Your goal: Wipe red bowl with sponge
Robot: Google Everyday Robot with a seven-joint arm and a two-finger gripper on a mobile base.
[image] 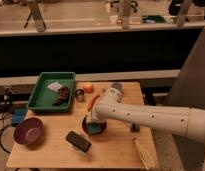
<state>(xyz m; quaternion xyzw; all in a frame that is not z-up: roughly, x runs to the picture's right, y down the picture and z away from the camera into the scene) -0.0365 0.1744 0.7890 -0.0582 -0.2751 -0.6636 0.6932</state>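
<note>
The red bowl [89, 129] sits near the middle of the wooden table [116, 150], mostly covered by my arm. The teal-blue sponge [98, 128] shows inside the bowl, just under the arm's end. My gripper [91, 119] reaches down into the bowl from the right, on or right above the sponge. The white arm hides the bowl's far rim and the contact between gripper and sponge.
A larger purple-maroon bowl [29, 131] stands at the left front. A dark block [78, 141] lies in front of the red bowl. A green tray [41, 102] with items is at the back left, with a can [79, 95] and an orange object [88, 87] beside it. A flat blue square [18, 116] lies at the left edge. A wooden utensil [144, 152] lies at the front right.
</note>
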